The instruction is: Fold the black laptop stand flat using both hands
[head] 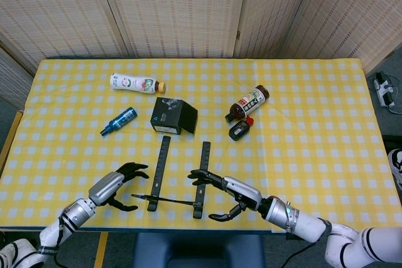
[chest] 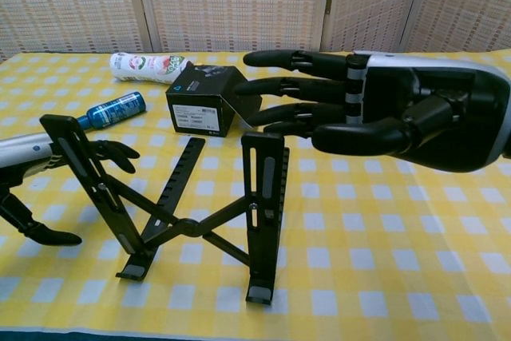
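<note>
The black laptop stand [head: 161, 164] stands unfolded near the table's front edge, with two long bars joined by a crossed linkage [chest: 192, 227]. My left hand [head: 116, 186] is open just left of the stand. In the chest view its fingers [chest: 112, 151] reach behind the tilted left bar and its thumb hangs low, holding nothing. My right hand [head: 229, 192] is open with fingers spread. It hovers above and to the right of the upright right bar [chest: 263, 189], and in the chest view this hand [chest: 383, 113] is clear of the bar's top.
Behind the stand sits a black box [head: 173, 116]. A blue bottle [head: 119, 121] and a white bottle [head: 135, 83] lie at the back left. A brown sauce bottle [head: 248, 101] and a small black item [head: 239, 130] lie at the back right.
</note>
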Controlling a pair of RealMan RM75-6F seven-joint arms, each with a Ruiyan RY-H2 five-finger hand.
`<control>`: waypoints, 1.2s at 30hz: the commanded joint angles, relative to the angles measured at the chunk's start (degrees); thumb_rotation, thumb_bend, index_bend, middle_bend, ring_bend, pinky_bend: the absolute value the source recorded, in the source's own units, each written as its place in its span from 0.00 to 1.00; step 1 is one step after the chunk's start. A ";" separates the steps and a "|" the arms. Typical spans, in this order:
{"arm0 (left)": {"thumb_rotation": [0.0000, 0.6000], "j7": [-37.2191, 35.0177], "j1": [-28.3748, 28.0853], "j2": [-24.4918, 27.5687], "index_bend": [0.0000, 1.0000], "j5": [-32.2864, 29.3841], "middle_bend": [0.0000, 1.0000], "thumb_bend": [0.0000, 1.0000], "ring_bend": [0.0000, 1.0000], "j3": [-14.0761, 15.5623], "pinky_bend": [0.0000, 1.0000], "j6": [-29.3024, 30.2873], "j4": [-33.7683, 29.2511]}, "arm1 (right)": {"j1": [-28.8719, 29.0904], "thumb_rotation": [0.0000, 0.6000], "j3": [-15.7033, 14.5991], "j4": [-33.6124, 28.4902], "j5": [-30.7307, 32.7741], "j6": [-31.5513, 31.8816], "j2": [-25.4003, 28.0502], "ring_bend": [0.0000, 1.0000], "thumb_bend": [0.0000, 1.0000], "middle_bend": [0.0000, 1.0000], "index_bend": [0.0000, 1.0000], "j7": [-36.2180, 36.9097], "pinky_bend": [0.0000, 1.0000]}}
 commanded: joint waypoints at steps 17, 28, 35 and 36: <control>1.00 6.63 3.44 -7.92 0.47 -3.91 0.22 0.32 0.15 -1.44 0.00 0.44 4.42 | -0.40 1.00 -0.12 3.15 -0.19 -0.74 -1.61 0.11 0.34 0.08 0.00 3.42 0.00; 1.00 8.02 4.88 -10.06 0.49 -4.03 0.24 0.36 0.16 -2.25 0.00 2.51 4.15 | -0.39 1.00 0.15 3.66 0.39 -1.64 -2.14 0.11 0.34 0.08 0.00 3.54 0.00; 1.00 9.47 4.08 -10.86 0.49 -4.20 0.24 0.36 0.16 -3.57 0.00 2.03 4.14 | -0.74 1.00 0.06 3.66 0.39 -1.39 -1.90 0.11 0.34 0.08 0.00 3.60 0.00; 1.00 9.73 3.96 -10.97 0.49 -4.28 0.24 0.36 0.16 -3.81 0.00 1.99 4.22 | -0.79 1.00 0.06 3.66 0.39 -1.32 -1.84 0.11 0.34 0.08 0.00 3.57 0.00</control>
